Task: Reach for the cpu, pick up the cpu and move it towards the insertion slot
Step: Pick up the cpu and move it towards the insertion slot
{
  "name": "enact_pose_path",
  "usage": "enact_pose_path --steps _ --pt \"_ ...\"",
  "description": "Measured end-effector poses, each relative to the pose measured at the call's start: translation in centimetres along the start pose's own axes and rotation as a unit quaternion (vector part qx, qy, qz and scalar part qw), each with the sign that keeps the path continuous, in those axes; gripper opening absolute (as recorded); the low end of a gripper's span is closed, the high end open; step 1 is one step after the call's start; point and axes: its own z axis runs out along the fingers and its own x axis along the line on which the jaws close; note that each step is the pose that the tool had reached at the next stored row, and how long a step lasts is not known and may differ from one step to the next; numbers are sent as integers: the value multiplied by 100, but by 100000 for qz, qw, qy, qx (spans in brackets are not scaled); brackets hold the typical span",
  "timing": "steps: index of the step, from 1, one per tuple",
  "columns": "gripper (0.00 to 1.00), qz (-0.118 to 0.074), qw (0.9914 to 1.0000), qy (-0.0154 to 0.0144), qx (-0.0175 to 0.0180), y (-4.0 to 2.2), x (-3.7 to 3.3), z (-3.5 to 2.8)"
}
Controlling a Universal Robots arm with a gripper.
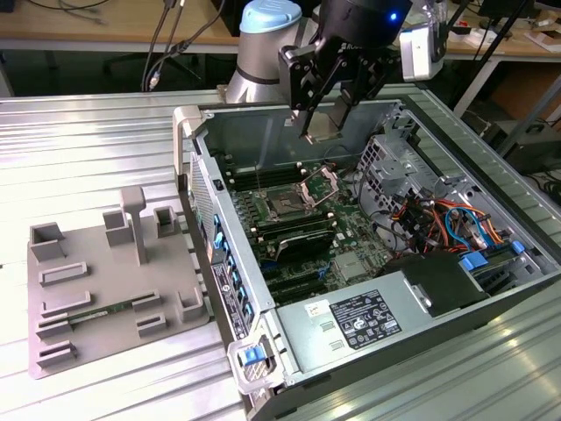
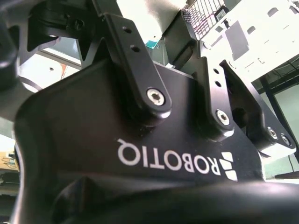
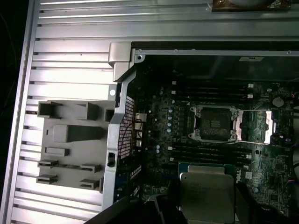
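The cpu [image 3: 206, 196] shows large and close in the first wrist view, a flat silvery square sitting right at the pincer's tips with dark finger shapes on either side of it, so I judge it is carried there, pinched by its edges to leave the flat faces untouched; in the exterior view the pincer [image 1: 330, 110] hangs above the far part of the open computer case [image 1: 491, 289], fingers drawn in around something pale at their tips, high enough to clear the case wall; below and a little nearer than the pincer lies the insertion slot [image 1: 287, 204], its metal retention frame [image 1: 321, 184] swung up and open so the dark square socket is bare to receive the chip; the slot [image 3: 213, 123] sits just beyond the chip in the first wrist view; well off to the exterior view's left of the pincer, outside the case, the grey plastic tray [image 1: 88, 298] rests on the ribbed metal bench [image 1: 88, 140].
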Motion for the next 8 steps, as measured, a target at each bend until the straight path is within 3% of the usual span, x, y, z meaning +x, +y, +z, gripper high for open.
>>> enact_pose_path --steps 8 --pt "55 1 100000 1 3 -5 -46 13"
